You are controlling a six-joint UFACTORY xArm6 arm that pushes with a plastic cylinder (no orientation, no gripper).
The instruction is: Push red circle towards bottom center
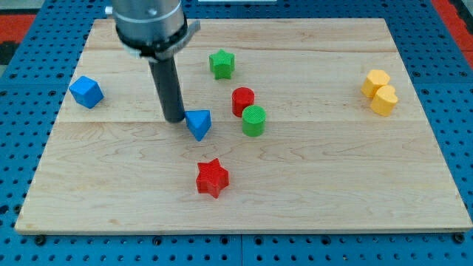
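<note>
The red circle (pixel 242 100) stands near the board's middle, touching the green circle (pixel 253 120) at its lower right. My tip (pixel 174 118) rests on the board to the red circle's left, right beside the blue triangle (pixel 199 123), which lies between the tip and the two circles. A red star (pixel 212 178) lies below the middle, towards the view's bottom.
A green star (pixel 221 63) sits above the red circle. A blue cube-like block (pixel 86 91) is at the left. Two yellow blocks (pixel 379 92) touch each other at the right. The wooden board (pixel 332 192) lies on a blue pegboard.
</note>
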